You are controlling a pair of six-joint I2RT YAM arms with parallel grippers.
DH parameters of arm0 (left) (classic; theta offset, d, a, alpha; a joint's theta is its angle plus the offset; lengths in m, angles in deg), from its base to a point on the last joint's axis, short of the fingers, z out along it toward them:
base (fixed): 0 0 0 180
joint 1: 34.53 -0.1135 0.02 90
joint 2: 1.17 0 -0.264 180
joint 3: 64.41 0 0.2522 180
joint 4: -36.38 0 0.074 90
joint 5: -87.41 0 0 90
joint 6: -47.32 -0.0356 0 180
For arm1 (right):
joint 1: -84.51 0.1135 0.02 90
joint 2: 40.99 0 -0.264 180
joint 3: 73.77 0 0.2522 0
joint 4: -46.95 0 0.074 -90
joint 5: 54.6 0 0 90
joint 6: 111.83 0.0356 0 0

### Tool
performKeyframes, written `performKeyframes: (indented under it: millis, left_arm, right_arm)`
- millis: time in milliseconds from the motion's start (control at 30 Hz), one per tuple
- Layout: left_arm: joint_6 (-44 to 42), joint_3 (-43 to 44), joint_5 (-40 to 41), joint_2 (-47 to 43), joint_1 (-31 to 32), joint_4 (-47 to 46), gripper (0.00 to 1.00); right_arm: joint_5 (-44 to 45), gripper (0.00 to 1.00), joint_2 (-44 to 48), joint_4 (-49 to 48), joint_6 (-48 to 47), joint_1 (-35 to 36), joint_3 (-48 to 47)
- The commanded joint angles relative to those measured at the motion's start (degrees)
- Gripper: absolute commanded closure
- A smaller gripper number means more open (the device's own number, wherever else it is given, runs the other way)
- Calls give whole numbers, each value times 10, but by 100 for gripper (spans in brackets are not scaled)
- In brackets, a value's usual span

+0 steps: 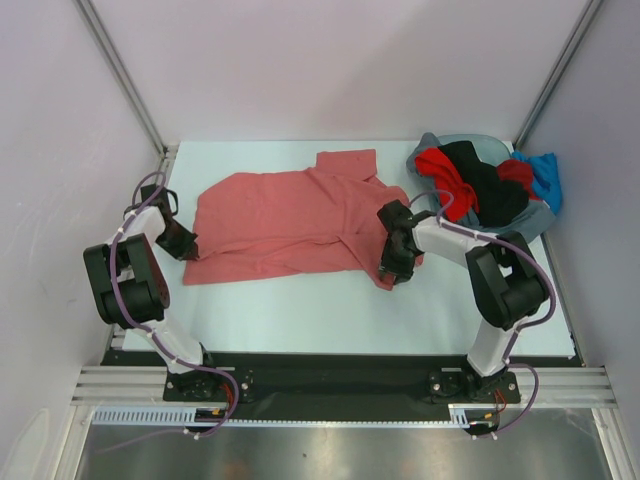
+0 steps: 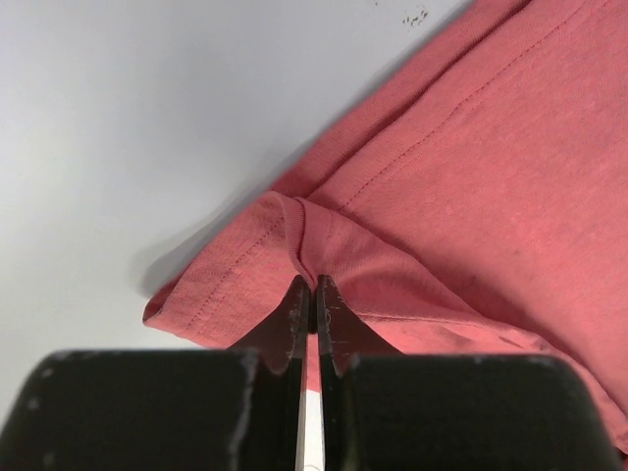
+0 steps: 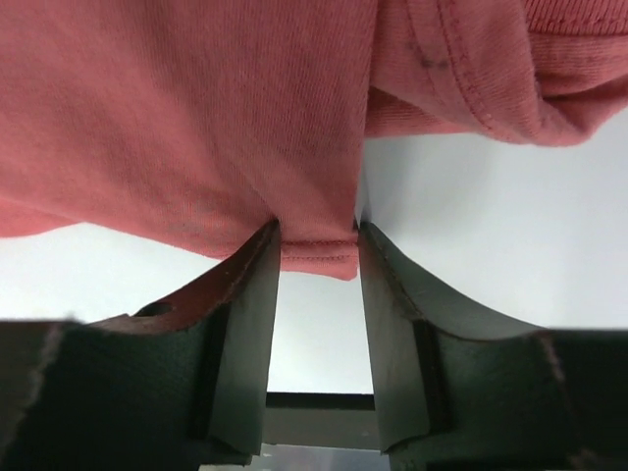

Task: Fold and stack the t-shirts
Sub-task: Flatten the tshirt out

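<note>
A salmon-red t-shirt (image 1: 280, 220) lies spread and wrinkled on the white table. My left gripper (image 1: 188, 248) is at its near left corner; in the left wrist view the gripper (image 2: 313, 285) is shut on a pinched fold of the shirt's hem (image 2: 471, 177). My right gripper (image 1: 392, 272) is at the near right corner. In the right wrist view it (image 3: 316, 235) is open, with the shirt's hem corner (image 3: 319, 257) between the jaw tips. Red (image 1: 445, 170), black (image 1: 490, 190) and blue (image 1: 545, 175) t-shirts lie bunched in the basin.
The grey-blue basin (image 1: 540, 218) stands at the back right, close behind my right arm. Metal frame posts rise at the back corners. The table's black front edge (image 1: 330, 360) runs between the arm bases.
</note>
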Motion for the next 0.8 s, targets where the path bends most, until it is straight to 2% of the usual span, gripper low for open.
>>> performKeyframes:
  millis: [0, 33, 100, 133, 267, 467, 567, 600, 700, 767]
  left_arm:
    - [-14, -6, 0, -30, -5, -2, 95]
    - [-14, -6, 1, -32, -5, -3, 95]
    - [-13, -8, 1, -34, -5, -3, 95]
    - [-14, -8, 1, -33, -5, -4, 95]
    - [-11, -8, -2, -33, -6, -5, 94]
    - [-8, -10, 1, -35, -5, -2, 94]
    - [0, -16, -4, -49, -10, 7, 81]
    - [2, -19, -6, -55, -11, 12, 69]
    - [18, -28, -8, -88, -12, 20, 52]
    - [33, -34, -3, -101, -12, 27, 49]
  right_arm:
    - [40, 60, -65, 24, 31, 7, 9]
    - [43, 62, -68, 28, 34, 3, 10]
    - [50, 73, -57, 19, 38, -1, 26]
    - [51, 76, -48, 10, 40, -8, 31]
    - [57, 100, -4, 2, 39, -24, 57]
    - [51, 100, 98, -2, 4, -45, 101]
    - [36, 100, 149, -16, -23, -45, 115]
    - [33, 100, 165, -17, -25, -45, 116]
    - [13, 100, 173, -31, -30, -46, 119]
    - [6, 100, 169, -38, -30, -46, 118]
